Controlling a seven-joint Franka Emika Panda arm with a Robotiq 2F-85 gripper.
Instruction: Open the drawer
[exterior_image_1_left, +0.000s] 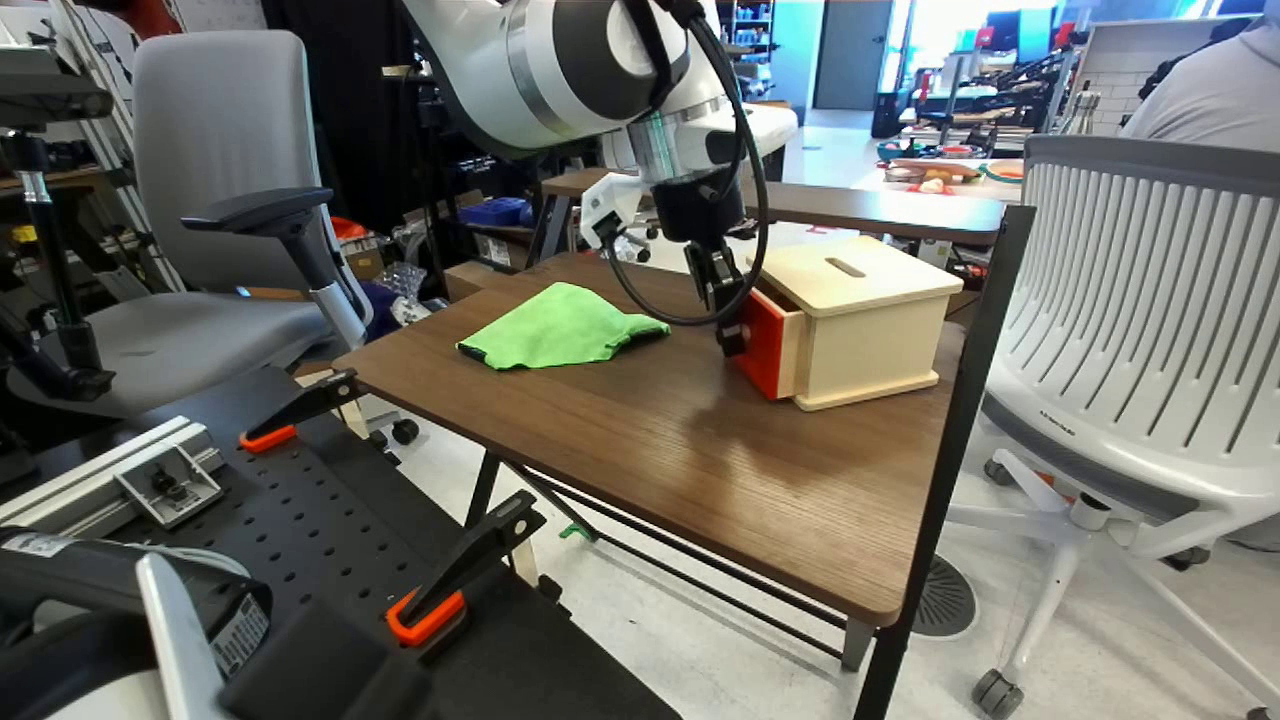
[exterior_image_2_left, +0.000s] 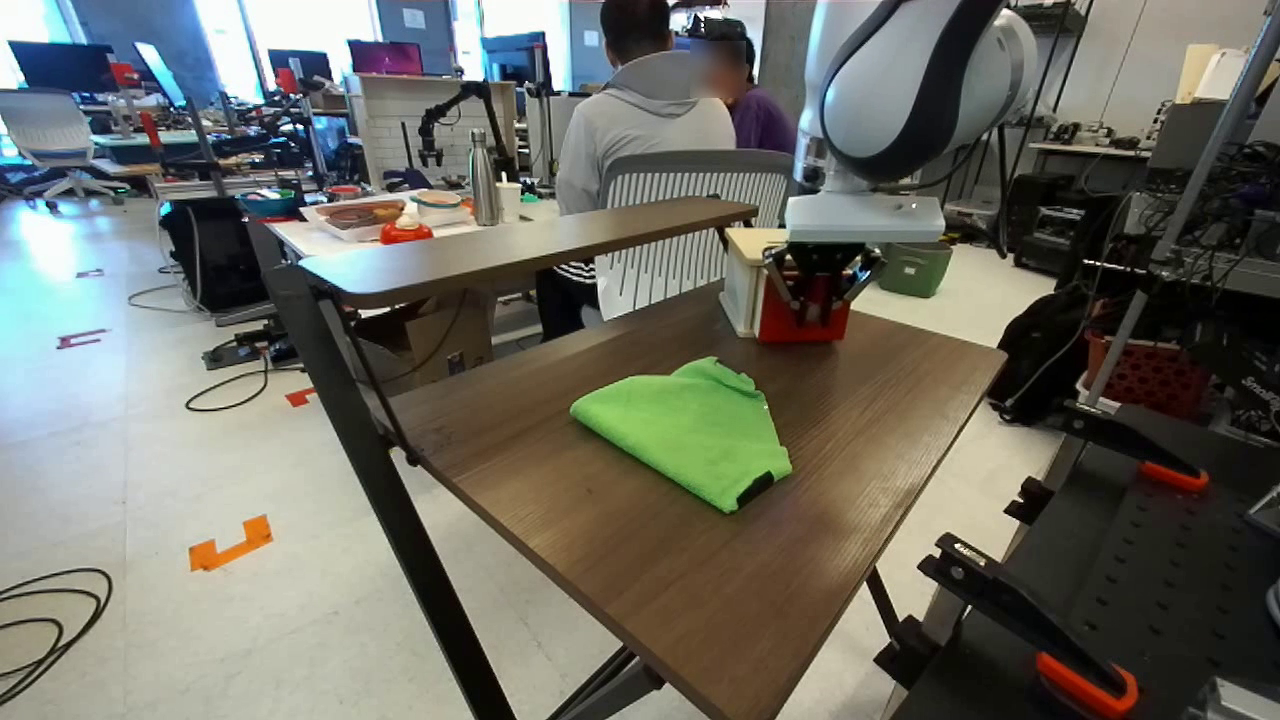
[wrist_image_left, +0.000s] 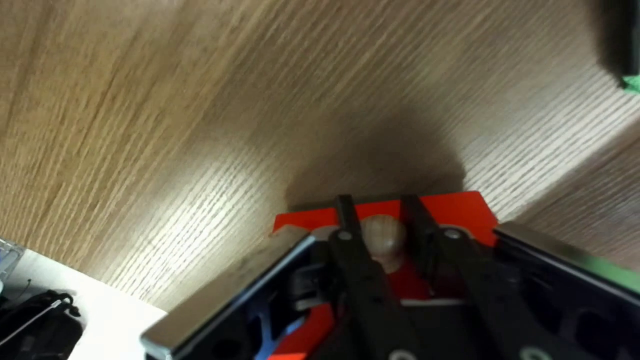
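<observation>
The drawer (exterior_image_1_left: 764, 345) has a red-orange front and stands partly out of its pale cream wooden box (exterior_image_1_left: 872, 345) at the table's far end. In an exterior view the red front (exterior_image_2_left: 775, 326) faces the camera, partly covered by the fingers. A round wooden knob (wrist_image_left: 383, 235) on the front shows in the wrist view. My gripper (wrist_image_left: 377, 204) has one black finger on each side of the knob, both apparently touching it. In both exterior views the gripper (exterior_image_1_left: 735, 338) points down in front of the drawer; its fingertips (exterior_image_2_left: 815, 318) are low near the tabletop.
A green cloth (exterior_image_1_left: 562, 330) lies on the brown table (exterior_image_1_left: 640, 440) in front of the drawer; it also shows in an exterior view (exterior_image_2_left: 690, 430). A raised shelf (exterior_image_2_left: 540, 245) runs along one table side. A white chair (exterior_image_1_left: 1150, 330) stands behind the box.
</observation>
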